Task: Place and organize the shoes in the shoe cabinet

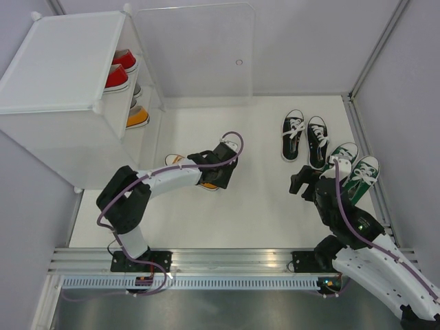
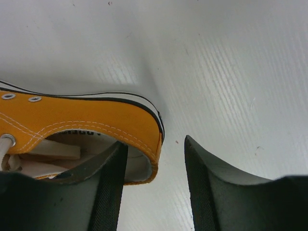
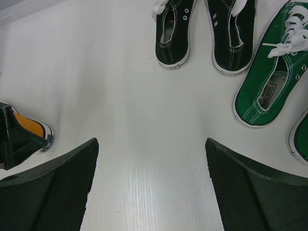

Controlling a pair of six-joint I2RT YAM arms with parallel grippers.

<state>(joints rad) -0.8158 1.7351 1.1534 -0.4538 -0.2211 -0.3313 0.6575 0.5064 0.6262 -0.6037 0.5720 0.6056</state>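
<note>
Left gripper (image 2: 155, 144) straddles the orange shoe (image 2: 86, 118) at its heel, unclosed, right gripper (image 3: 151, 142) gapes empty; shoe cabinet (image 1: 62, 62) holds red pair (image 1: 118, 75) and orange mate (image 1: 137, 118), black pair (image 1: 293, 134) and green pair (image 3: 269, 82) wait.

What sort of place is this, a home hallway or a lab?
Most likely a robot lab test cell, not a home: two arms bolted to an aluminium rail, a white table boxed in by plain wall panels, and a plastic shoe cabinet staged with sneakers.

White-shelled arms (image 1: 172, 180) with black joints, black bases and looping purple cables (image 1: 234, 133).
</note>
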